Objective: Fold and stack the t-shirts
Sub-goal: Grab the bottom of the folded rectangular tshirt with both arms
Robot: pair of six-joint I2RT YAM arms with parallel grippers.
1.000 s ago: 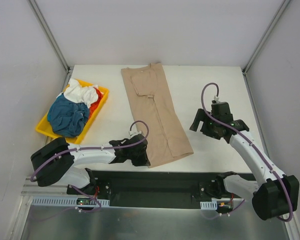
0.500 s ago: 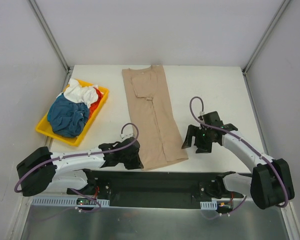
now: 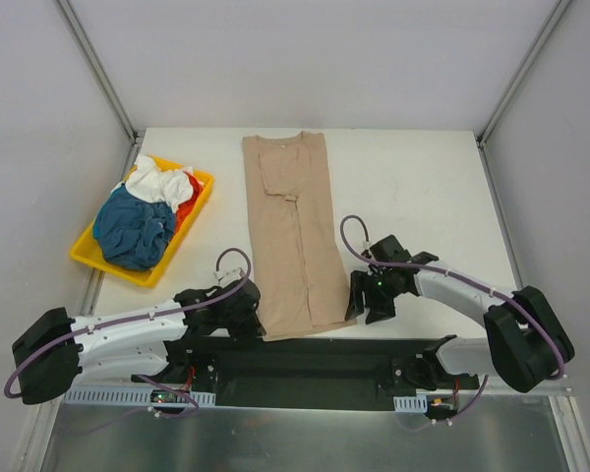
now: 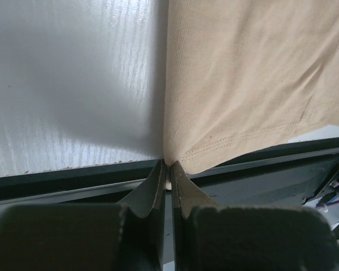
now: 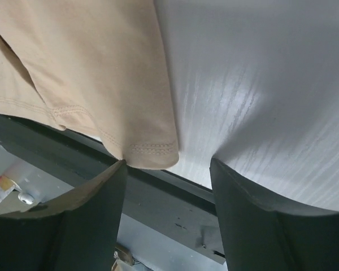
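Left end effector (image 4: 168,172) pinches tan t-shirt (image 4: 243,79) hem at table (image 4: 68,84) edge.

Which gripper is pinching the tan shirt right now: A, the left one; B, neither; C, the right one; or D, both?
A: the left gripper is shut on a near corner of the tan shirt, while the right gripper stands open at the other corner, gripping nothing.

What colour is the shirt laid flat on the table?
The shirt is plain tan-beige; top view shows it best.
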